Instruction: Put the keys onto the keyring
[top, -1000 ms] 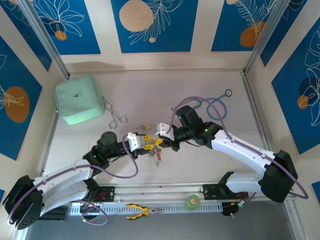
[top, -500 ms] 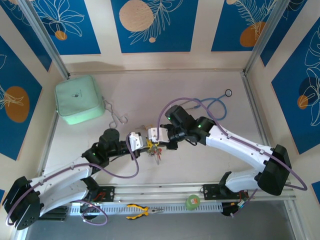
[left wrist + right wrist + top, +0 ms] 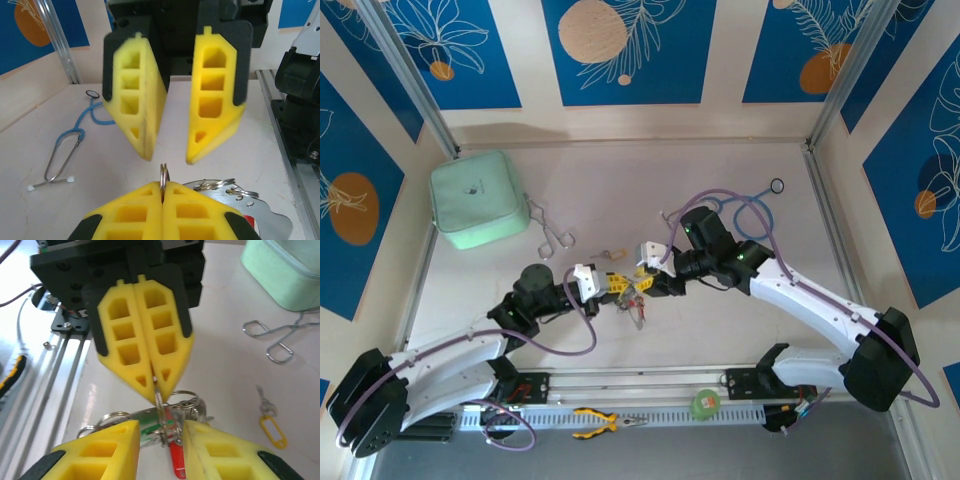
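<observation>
As the left gripper (image 3: 162,200) holds its jaws clamped on the keyring (image 3: 163,175), I see the right gripper (image 3: 160,432) with jaws apart, straddling it. Bunched keys (image 3: 176,460) sit beneath. One mint zip case (image 3: 475,200), shut, contents hidden. One yellow-tagged key (image 3: 270,424) lies loose on the surface (image 3: 720,320). One forceps (image 3: 552,237). One stethoscope (image 3: 75,134).

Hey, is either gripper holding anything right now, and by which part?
The left gripper, shut, pinches a thin metal ring by its rim, at its fingertips. The right gripper stands open, holding nothing.
</observation>
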Tool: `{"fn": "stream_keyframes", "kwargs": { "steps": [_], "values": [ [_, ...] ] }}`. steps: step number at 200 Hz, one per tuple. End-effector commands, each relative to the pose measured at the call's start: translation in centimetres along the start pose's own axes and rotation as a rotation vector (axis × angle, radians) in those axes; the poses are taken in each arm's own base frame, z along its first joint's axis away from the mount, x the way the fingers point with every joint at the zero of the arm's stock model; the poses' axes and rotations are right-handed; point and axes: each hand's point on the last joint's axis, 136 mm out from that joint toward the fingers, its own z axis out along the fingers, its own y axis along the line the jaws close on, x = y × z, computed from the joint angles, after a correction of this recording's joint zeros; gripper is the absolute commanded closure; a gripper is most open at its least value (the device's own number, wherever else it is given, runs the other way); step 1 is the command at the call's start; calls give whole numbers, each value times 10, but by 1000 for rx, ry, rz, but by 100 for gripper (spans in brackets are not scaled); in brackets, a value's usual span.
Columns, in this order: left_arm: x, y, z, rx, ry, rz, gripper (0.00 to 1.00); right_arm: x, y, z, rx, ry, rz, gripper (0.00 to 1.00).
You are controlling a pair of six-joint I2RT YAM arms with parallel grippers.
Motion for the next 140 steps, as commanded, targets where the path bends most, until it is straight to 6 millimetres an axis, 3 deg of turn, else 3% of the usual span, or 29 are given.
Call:
{"fn": "stream_keyframes", "kwargs": {
  "steps": [1,63,91,101,115,128,140],
  "values": [
    [-30,-4,-2,27,-117,12,100,-11,6,0,-53,-79,18,71],
    [-33,-6,-2,45,-147,-17,100,-13,5,2,-63,-96,29,82],
    [-35,-6,-2,46,-153,-21,100,-14,3,2,-55,-87,29,100],
    [-33,-4,-2,30,-142,-21,100,-14,2,0,-44,-76,24,100],
    [-25,4,-1,-13,-92,-9,66,-13,1,-1,-21,-40,4,100],
    [-15,7,-1,-32,-30,16,60,-7,2,2,-11,24,-25,100],
    [-10,8,-2,-39,16,36,60,-2,4,4,-10,90,-47,100]
  ]
}}
